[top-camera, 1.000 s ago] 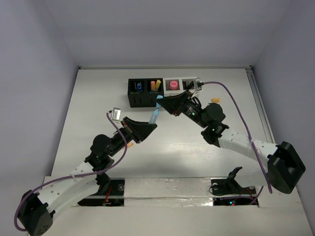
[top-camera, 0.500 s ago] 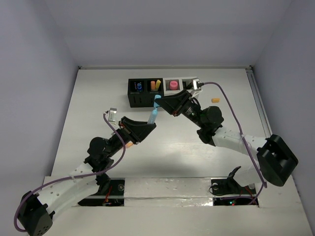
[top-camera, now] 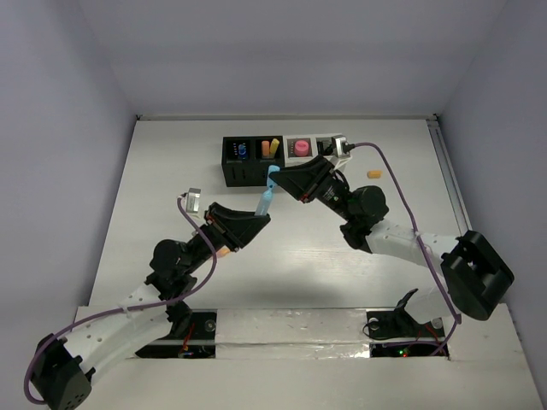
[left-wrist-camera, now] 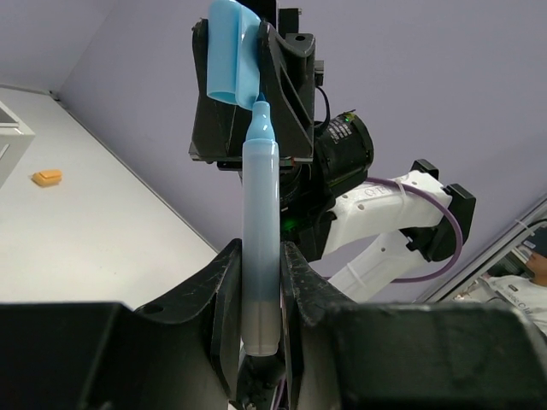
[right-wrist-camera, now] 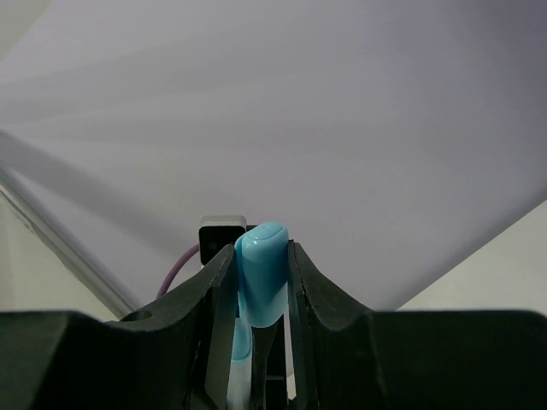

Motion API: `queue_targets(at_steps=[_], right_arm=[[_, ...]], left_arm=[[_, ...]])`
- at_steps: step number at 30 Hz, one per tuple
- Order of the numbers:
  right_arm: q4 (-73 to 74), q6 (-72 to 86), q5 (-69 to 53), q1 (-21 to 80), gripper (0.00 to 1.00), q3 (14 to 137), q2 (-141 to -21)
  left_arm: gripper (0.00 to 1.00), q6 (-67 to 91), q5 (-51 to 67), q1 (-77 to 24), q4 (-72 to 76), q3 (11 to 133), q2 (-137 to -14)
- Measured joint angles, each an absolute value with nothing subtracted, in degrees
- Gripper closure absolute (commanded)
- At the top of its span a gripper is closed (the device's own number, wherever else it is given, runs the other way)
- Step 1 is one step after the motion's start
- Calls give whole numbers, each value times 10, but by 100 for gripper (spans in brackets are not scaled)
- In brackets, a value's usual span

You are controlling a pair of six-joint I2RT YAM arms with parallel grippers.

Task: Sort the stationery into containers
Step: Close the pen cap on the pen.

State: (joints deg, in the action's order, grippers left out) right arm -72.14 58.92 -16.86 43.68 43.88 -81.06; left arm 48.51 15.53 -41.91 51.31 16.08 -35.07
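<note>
My left gripper (top-camera: 259,219) (left-wrist-camera: 259,252) is shut on the barrel of a light blue highlighter (top-camera: 267,202) (left-wrist-camera: 259,196), which points up toward the containers. Its bare tip sits at the open end of a blue cap (top-camera: 273,176) (left-wrist-camera: 231,51) (right-wrist-camera: 261,282). My right gripper (top-camera: 276,178) (right-wrist-camera: 261,252) is shut on this cap, which is tilted against the tip. The containers (top-camera: 232,164), two black and two white cubes in a row, stand just behind. They hold a blue item, orange and yellow pieces (top-camera: 271,147) and a pink piece (top-camera: 300,147).
A small orange bit (top-camera: 373,173) (left-wrist-camera: 47,177) lies on the table right of the containers. Another orange piece (top-camera: 224,252) shows under my left arm. The right arm's purple cable (top-camera: 402,171) arcs over the right side of the table.
Both grippers have kept their grips. The right gripper with the cap has shifted slightly left and back, and the left arm has drawn slightly toward its base.
</note>
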Motion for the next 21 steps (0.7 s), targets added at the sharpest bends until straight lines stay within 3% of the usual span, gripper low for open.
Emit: queue_targets(at_steps=[21], right_arm=[[-729,611,-170,437,97,442,-811]], left_arm=[[100,485,187,-419,513,161,-344]])
